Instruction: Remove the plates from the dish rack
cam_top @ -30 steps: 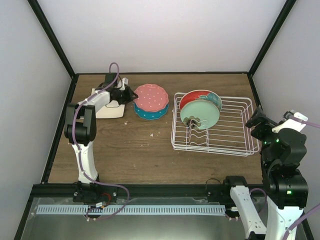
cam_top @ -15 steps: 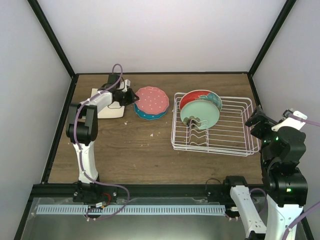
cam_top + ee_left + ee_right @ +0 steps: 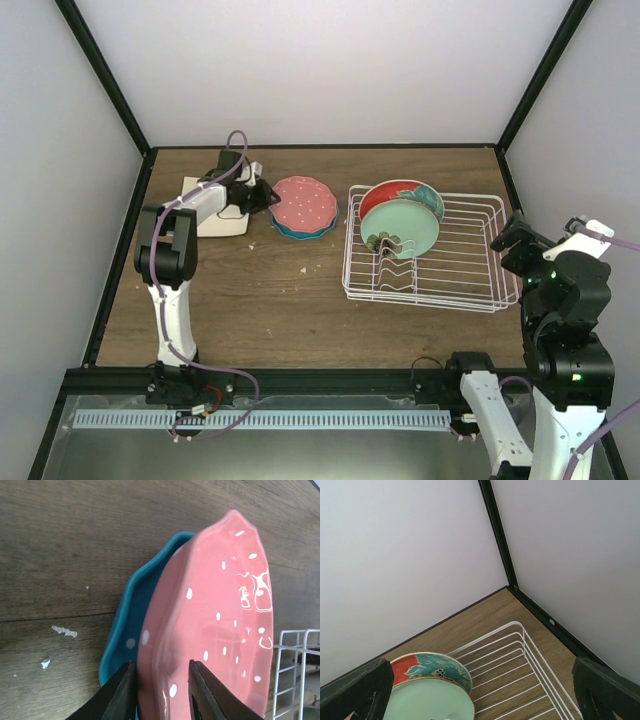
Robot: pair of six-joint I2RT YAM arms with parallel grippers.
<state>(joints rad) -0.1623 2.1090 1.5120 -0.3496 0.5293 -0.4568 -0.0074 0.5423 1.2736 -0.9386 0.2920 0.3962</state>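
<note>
The pink polka-dot plate (image 3: 305, 200) lies on the blue polka-dot plate (image 3: 293, 229), left of the dish rack (image 3: 470, 290). My left gripper (image 3: 263, 192) is partly open around the pink plate's left rim (image 3: 215, 605), one finger under it and one on top; the blue plate (image 3: 132, 615) shows beneath. The beige square plate (image 3: 213, 222) lies under the left arm. The red-and-teal plate (image 3: 398, 190) and the mint green plate (image 3: 408, 226) stand in the rack's left end. My right gripper (image 3: 512, 240) is open and empty, raised by the rack's right end (image 3: 520, 645).
A small dark object (image 3: 384, 243) sits among the rack's dividers in front of the mint plate; I cannot tell what it is. Black frame posts (image 3: 545, 70) and white walls close in the table. Crumbs (image 3: 64, 631) lie on the wood.
My left gripper has shifted slightly down with the pink plate, which now sits lower over the blue plate. The right arm has barely moved.
</note>
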